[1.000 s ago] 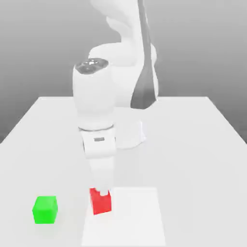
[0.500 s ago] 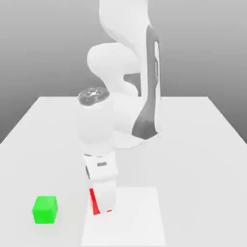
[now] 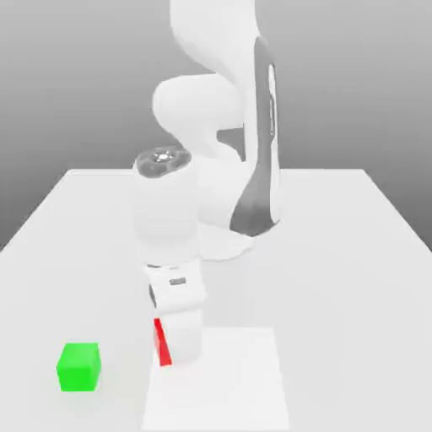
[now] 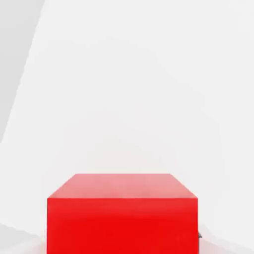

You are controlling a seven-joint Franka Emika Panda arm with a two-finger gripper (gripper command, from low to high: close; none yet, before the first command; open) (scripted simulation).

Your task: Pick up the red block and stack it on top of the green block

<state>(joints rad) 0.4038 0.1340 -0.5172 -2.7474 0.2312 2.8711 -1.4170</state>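
you are gripping the red block (image 3: pixel 162 343) in the gripper (image 3: pixel 180 336), clamping it for a lift toward the green block (image 3: pixel 78 367), waiting on the tabletop.

The block (image 3: pixel 163 343) by the white sheet is bright red, with a paler red face. The other block (image 3: pixel 78 367) is plain bright green. The arm (image 3: pixel 165 215) is white with dark grey patches, and the tabletop (image 3: pixel 337 287) looks pale grey, perhaps nearly white.
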